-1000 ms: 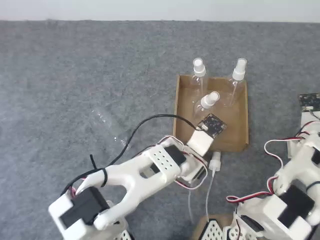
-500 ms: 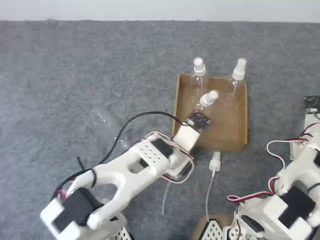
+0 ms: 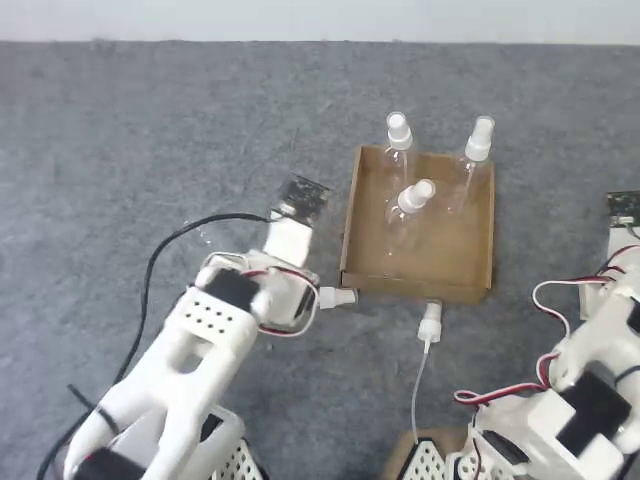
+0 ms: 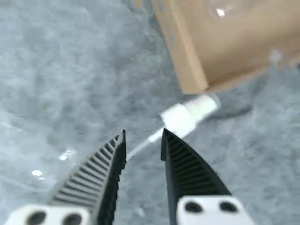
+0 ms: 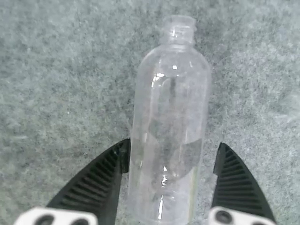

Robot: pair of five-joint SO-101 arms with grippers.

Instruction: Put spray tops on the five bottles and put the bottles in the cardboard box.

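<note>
Item: spray top, white, lying just off the near corner of the cardboard box on the left arm's side, head towards the box, thin dip tube trailing back from it. Left gripper: jaws part open with the tube seen between them, not clamped on the tube; the head sits just past the fingertips, its long axis well aslant to the claw. Right gripper: jaws part open, one either side of an uncapped bottle lying on the carpet, neither seen to touch it; the bottle's long axis runs straight out from the claw, open neck at the far end; its place relative to the box cannot be told. Judgement: tube must meet that neck end-on, so the bottle wants gripping and standing up first
</note>
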